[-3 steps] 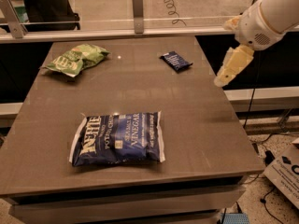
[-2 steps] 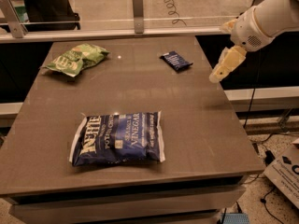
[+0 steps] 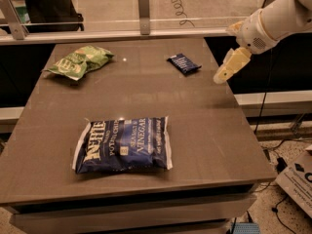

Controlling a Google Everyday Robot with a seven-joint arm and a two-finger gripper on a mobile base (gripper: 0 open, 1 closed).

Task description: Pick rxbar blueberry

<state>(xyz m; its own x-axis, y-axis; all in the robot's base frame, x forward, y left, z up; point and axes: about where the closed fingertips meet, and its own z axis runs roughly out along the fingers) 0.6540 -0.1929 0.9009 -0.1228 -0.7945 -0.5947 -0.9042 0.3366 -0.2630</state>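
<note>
**Ann:** Brown tabletop (image 3: pixel 204 130) fills the scene, glass rail behind it, three packets laid out on top.

**Ben:** And the one that counts is the rxbar blueberry (image 3: pixel 184 63), the small dark navy bar lying flat toward the far right of the table. It sits well apart from the green chip bag (image 3: pixel 79 62) at far left and the big Kettle chip bag (image 3: pixel 122 144) near the front.

**Ann:** Where is the gripper (image 3: pixel 227 68)?

**Ben:** Out by the table's right edge, hanging off the white arm (image 3: pixel 278 21) and angled down and leftward. It is to the right of the bar, near it but not touching. Open or closed? Open, though from here it reads as one pale wedge.

**Ann:** So which step is this?

**Ben:** The approach, by the look of it. The bar lies untouched and nothing is held.

**Ann:** And next?

**Ben:** Probably a move left to get over the bar, squaring up across its narrow side, then a low descent. That wrapper is thin and flat, so the grasp has to reach almost to the surface.
</note>
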